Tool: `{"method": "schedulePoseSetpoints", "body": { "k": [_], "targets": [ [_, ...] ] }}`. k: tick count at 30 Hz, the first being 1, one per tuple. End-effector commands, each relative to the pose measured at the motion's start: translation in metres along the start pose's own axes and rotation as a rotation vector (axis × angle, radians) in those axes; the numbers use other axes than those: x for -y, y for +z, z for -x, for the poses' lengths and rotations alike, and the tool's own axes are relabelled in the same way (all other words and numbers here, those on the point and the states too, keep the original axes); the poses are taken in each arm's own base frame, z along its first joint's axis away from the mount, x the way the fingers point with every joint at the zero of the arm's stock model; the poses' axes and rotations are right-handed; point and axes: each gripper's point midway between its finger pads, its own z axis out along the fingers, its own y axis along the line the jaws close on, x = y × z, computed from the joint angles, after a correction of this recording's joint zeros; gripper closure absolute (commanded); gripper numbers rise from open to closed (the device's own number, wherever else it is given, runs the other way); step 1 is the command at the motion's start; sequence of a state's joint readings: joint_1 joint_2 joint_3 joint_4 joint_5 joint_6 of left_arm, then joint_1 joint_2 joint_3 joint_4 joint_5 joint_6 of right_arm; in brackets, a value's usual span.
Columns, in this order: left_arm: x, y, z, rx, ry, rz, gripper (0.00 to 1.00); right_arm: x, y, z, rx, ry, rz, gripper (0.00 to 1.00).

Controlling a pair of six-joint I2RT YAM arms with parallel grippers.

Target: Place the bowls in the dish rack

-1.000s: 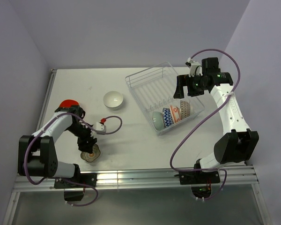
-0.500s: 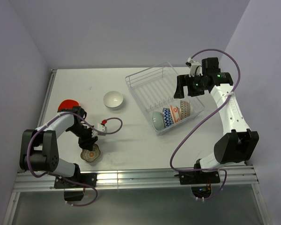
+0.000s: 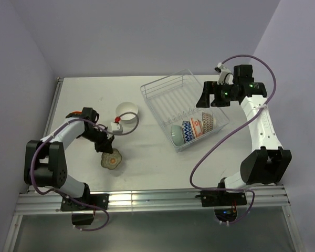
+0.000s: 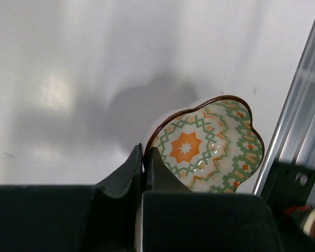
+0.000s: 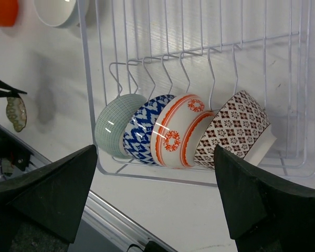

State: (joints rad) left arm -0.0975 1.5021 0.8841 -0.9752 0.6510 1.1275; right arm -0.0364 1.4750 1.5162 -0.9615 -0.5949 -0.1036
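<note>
- The step in hand looks like the pickup of the scalloped olive bowl [image 4: 210, 144], which sits near the table's near-left corner, well apart from the dish rack [image 3: 163, 86] on the right half of the table.
- The left gripper [image 4: 144, 160] has its fingers pinched shut on that bowl's rim; the bowl hangs tilted, its patterned inside facing the wrist camera, and seems clear of the table.
- The left arm reaches low from the left edge toward the middle, elbow bent.
- Next, the bowl needs carrying across to the rack and standing on edge between free prongs, beside the four bowls already in a row at the rack's near end.
- The right gripper [image 3: 208, 98] hovers over the rack's right side, fingers spread wide, holding nothing.
- The white bowl [image 3: 127, 111] and the orange-red bowl [image 3: 73, 113] wait on the left half.
</note>
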Motion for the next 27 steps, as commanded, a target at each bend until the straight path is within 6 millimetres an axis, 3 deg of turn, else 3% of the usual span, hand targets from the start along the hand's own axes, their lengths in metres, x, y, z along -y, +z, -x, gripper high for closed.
{"method": "schedulePoseSetpoints", "body": {
  "k": [1, 3, 5, 6, 9, 10, 12, 14, 17, 19, 26, 27],
  "targets": [
    [-0.013, -0.017, 0.085, 0.268, -0.025, 0.009, 1.0, -0.021, -0.024, 0.023, 0.127, -0.025, 0.07, 0.03],
    [-0.032, -0.035, 0.134, 0.401, -0.041, 0.072, 1.0, -0.03, -0.033, 0.032, 0.165, -0.021, 0.097, 0.04],
    [-0.031, -0.045, 0.176, 0.501, -0.114, 0.055, 1.0, -0.042, -0.041, 0.041, 0.2, -0.034, 0.147, 0.06],
    [-0.047, -0.064, 0.213, 0.599, -0.028, 0.117, 1.0, -0.048, -0.046, 0.046, 0.216, -0.033, 0.165, 0.07],
    [-0.056, -0.092, 0.285, 0.781, -0.032, 0.143, 1.0, -0.064, -0.055, 0.051, 0.23, -0.024, 0.228, 0.07],
    [-0.05, -0.096, 0.302, 0.828, -0.128, 0.094, 1.0, -0.067, -0.057, 0.051, 0.229, -0.02, 0.241, 0.07],
    [-0.057, -0.116, 0.342, 0.951, -0.098, 0.101, 1.0, -0.075, -0.06, 0.05, 0.228, -0.011, 0.276, 0.05],
    [-0.064, -0.127, 0.367, 1.025, -0.198, 0.069, 1.0, -0.082, -0.063, 0.049, 0.236, -0.016, 0.302, 0.04],
    [-0.057, -0.145, 0.402, 1.139, -0.235, 0.013, 1.0, -0.091, -0.065, 0.049, 0.25, -0.017, 0.326, 0.02],
    [-0.056, -0.146, 0.418, 1.189, -0.279, -0.027, 1.0, -0.096, -0.066, 0.052, 0.264, -0.017, 0.332, 0.02],
    [-0.05, -0.144, 0.445, 1.262, -0.339, -0.135, 1.0, -0.109, -0.063, 0.068, 0.335, 0.052, 0.37, 0.02],
    [-0.048, -0.143, 0.447, 1.266, -0.339, -0.15, 1.0, -0.12, -0.061, 0.068, 0.328, 0.075, 0.399, 0.02]
  ]
}}
